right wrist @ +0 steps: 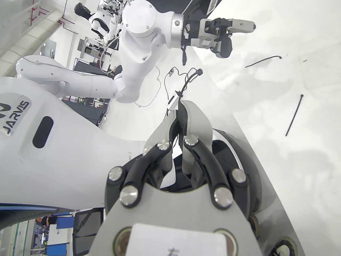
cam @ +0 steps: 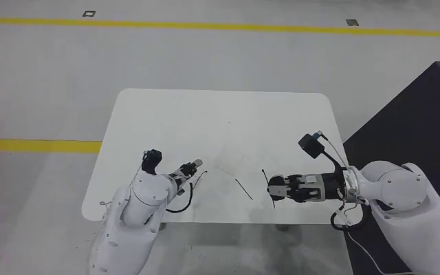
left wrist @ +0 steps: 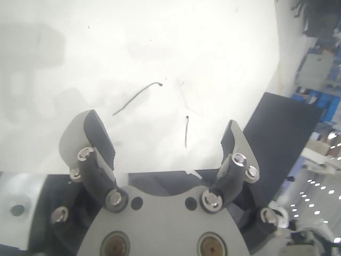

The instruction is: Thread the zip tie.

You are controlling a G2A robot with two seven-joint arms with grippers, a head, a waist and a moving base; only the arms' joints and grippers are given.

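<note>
Two thin black zip ties lie loose on the white table [cam: 220, 117]. The curved one [cam: 243, 189] [left wrist: 137, 97] [right wrist: 262, 61] lies between the two arms. The straight one [cam: 268, 187] [left wrist: 186, 131] [right wrist: 293, 115] lies closer to my right gripper [cam: 273, 187] [right wrist: 182, 107], which is shut with another zip tie between its fingers and hovers by the table's front edge. My left gripper [cam: 194, 166] [left wrist: 161, 121] [right wrist: 239, 37] is open and empty, near the front left of the table, short of the curved tie.
A dark table [cam: 405, 117] [left wrist: 279, 129] stands just past the white table's right edge. Black cables [cam: 184, 201] hang off the left arm at the front edge. The back half of the white table is bare.
</note>
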